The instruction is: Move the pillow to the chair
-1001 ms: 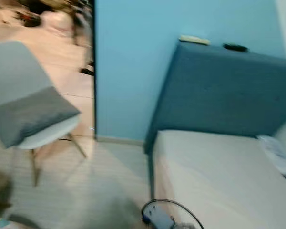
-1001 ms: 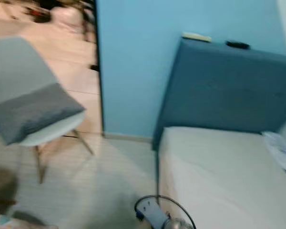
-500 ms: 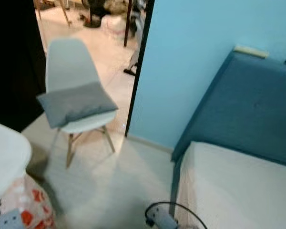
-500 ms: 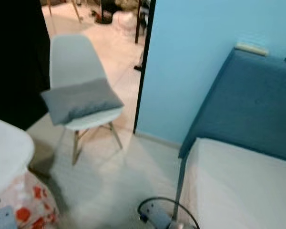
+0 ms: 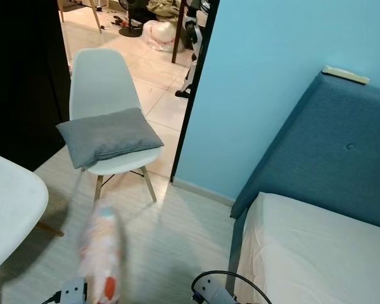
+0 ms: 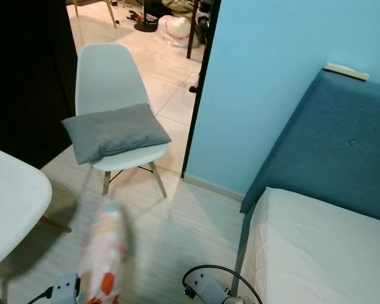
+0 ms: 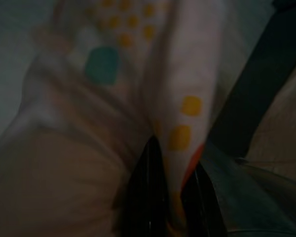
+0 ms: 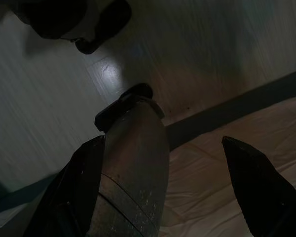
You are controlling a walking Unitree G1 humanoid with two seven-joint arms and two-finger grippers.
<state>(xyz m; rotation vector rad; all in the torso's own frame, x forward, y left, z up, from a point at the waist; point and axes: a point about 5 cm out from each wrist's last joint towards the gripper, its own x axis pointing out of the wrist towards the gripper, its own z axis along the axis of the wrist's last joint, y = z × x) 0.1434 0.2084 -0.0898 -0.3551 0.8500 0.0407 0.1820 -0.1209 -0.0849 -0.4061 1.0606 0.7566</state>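
Left eye view: pale wood-look floor [image 5: 171, 234] is seen, ending at a light blue wall [image 5: 266, 82] beside a dark-framed doorway onto tiled floor with clutter beyond. A bed [image 5: 316, 253] with a white sheet and a blue upholstered headboard [image 5: 332, 161] is set against the wall; a small pale object [image 5: 346, 75] is laid on the headboard's top. A white round table [image 5: 9, 209] edge is seen at the left.

A white shell chair [image 5: 101, 82] on wooden legs is placed by the doorway, and a grey pillow [image 5: 107, 135] is already laid on its seat. A patterned pillow [image 5: 100, 253], white with orange spots, blurred, is held low over the floor, well apart from the chair.

Left gripper [image 7: 170, 197]: fingers are clamped on the patterned pillow's fabric. Right gripper [image 8: 172, 168]: fingers are spread wide, nothing between them, above the floor and bed edge.
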